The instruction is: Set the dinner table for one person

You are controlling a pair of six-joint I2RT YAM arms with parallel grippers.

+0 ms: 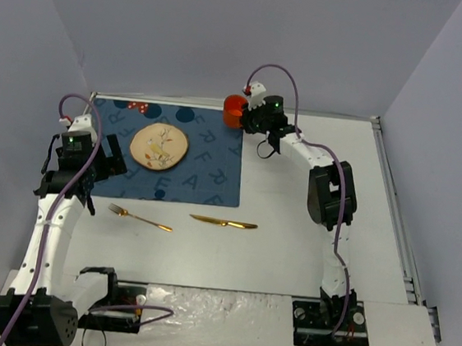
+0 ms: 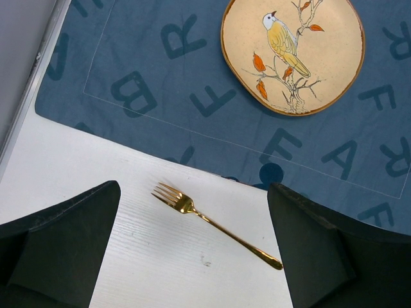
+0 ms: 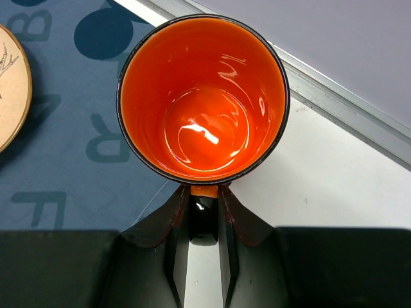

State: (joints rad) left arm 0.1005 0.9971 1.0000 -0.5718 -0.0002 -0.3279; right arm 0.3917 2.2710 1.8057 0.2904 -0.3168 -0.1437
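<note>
A large white desk (image 1: 288, 262) with a thin metal rim fills the middle of the overhead view. On its upper left part lies a dark blue placemat (image 1: 206, 174) printed with letters, with a cream plate (image 1: 159, 146) painted with a bird on it. Below the mat, on bare desk, lie a gold fork (image 1: 139, 217) and, apart to its right, a gold knife (image 1: 223, 222). The left pincer (image 2: 194, 189) is spread wide above the fork and holds nothing. The right pincer (image 3: 204, 199), at the mat's upper right corner, is nearly closed, gripping the handle of an orange cup (image 3: 203, 96).
</note>
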